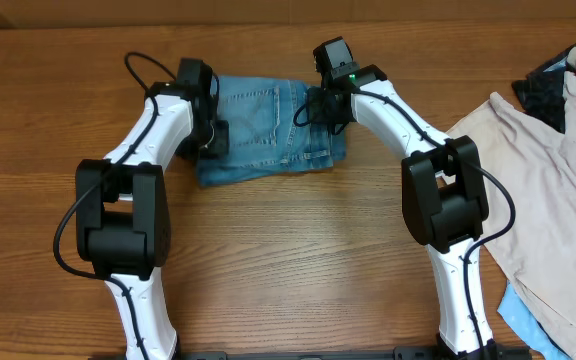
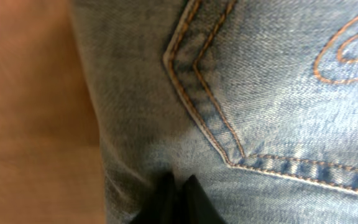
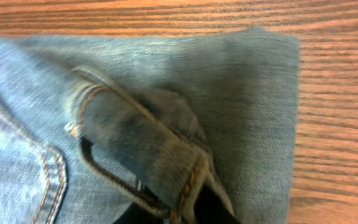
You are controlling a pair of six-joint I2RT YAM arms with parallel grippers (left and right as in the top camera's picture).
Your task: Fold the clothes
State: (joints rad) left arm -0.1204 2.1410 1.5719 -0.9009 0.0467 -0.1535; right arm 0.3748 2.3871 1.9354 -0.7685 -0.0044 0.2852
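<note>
Light-blue denim jeans [image 1: 268, 130], folded into a compact pad toward 12 o'clock on the wooden table [image 1: 298, 250], lie lengthwise from 9 to 3 between both arms, with the left gripper [image 2: 180, 198] closed tight at their 9 o'clock edge and the right gripper [image 3: 199, 210], slightly open, at 3 o'clock.

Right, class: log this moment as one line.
jeans: folded compact on table | left end effector: shut, near back pocket | right end effector: at belt loop, slightly open | spare garments: far right
</note>
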